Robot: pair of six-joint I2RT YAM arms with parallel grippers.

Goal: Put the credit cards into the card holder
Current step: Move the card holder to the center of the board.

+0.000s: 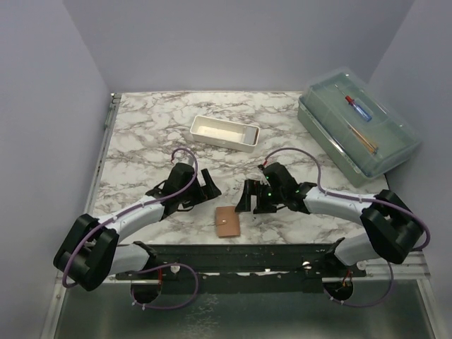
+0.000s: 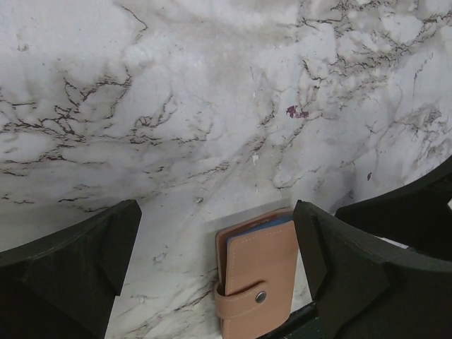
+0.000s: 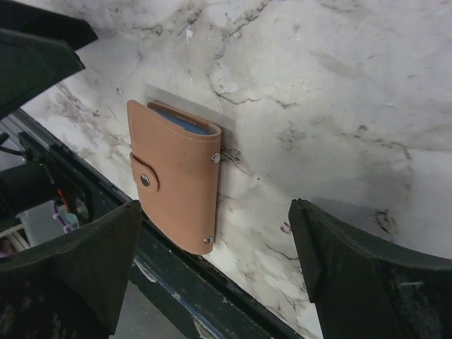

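1. While both arms lie low over the white marble-patterned tabletop (image 1: 141, 141), we note the small tan-brown leather-look card holder (image 1: 227, 223) (image 2: 258, 279) (image 3: 180, 176) lying flat at the table's near edge, just beside the dark metal rail (image 1: 282, 256).
2. The holder is folded shut, with its strap snapped over the front panel.
3. A thin blue edge (image 2: 260, 227) (image 3: 188, 124) peeks from the holder's open side. We cannot tell whether it is card or lining.
4. Left gripper (image 1: 210, 187) (image 2: 215, 212): black fingers spread wide, nothing between them, clear of the holder, which sits just inside the right-hand finger in the left wrist view.
5. Right gripper (image 1: 246, 196) (image 3: 215, 208): fingers likewise wide apart and empty. The holder lies ahead of them and is not touched.
6. From above, the holder sits between the two grippers and nearer the arm bases.
7. Farther back is a white rectangular tray (image 1: 224, 143). At the far right is a large clear lidded box (image 1: 385, 152), with a red-and-blue tool (image 1: 357, 109) inside.
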